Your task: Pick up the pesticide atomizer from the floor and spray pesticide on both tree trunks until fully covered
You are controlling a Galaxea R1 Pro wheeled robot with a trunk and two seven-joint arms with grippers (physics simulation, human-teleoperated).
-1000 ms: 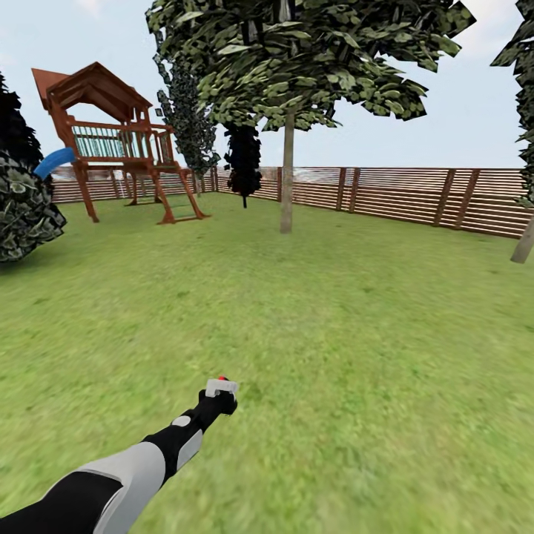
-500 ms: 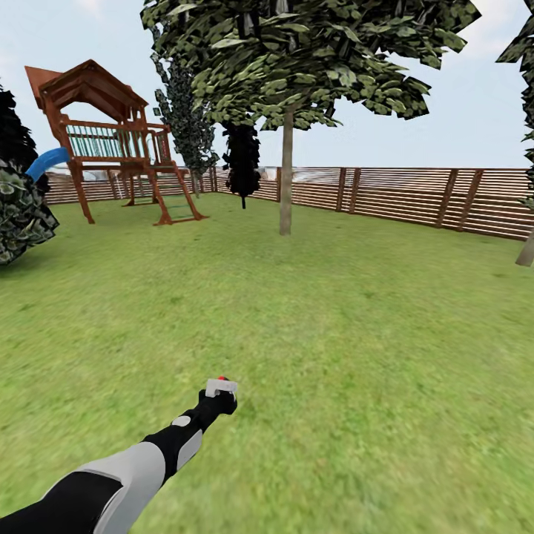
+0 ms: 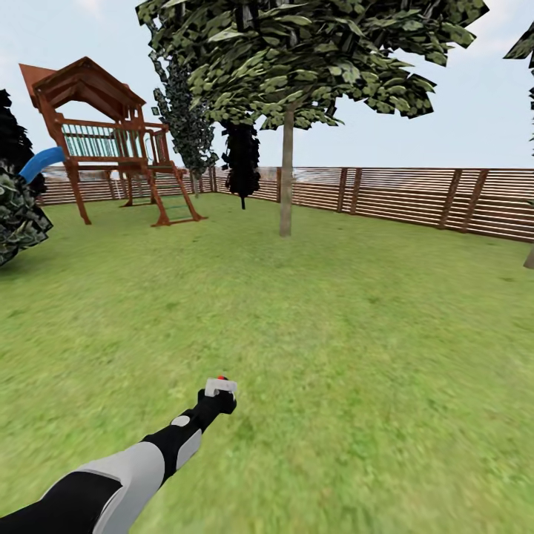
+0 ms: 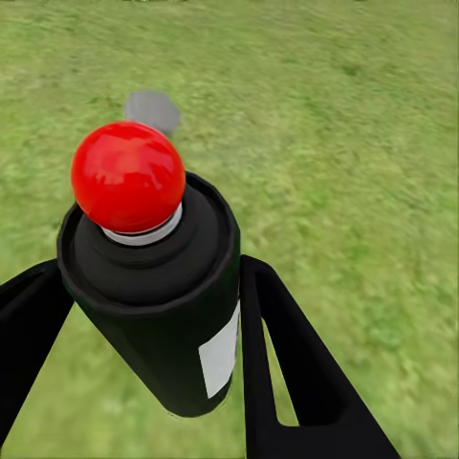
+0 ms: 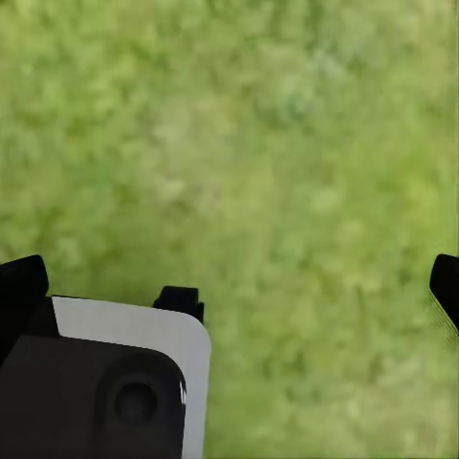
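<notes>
My left gripper (image 3: 220, 389) is held out low over the grass, shut on the pesticide atomizer (image 3: 222, 380), whose red top pokes up above the fingers. In the left wrist view the black bottle (image 4: 163, 306) with its red top and white label sits upright between the two dark fingers (image 4: 287, 373) of my left gripper (image 4: 143, 277). One tree (image 3: 311, 52) stands ahead by the fence, with its bare trunk (image 3: 286, 178) in the middle distance. A second trunk (image 3: 529, 258) cuts the right edge. My right gripper (image 5: 234, 287) hangs open over grass.
A wooden playset (image 3: 111, 141) with a blue slide stands at the back left. A brown slat fence (image 3: 415, 194) closes the far side. Dark cone-shaped trees (image 3: 242, 159) stand by the fence, and a dark bush (image 3: 15, 211) is at the left edge. A small grey patch (image 4: 153, 110) lies on the lawn.
The whole view has shifted: the playset and bush slid left and the right-edge trunk slid further out, so the camera moved. The left arm keeps its pose with the atomizer.
</notes>
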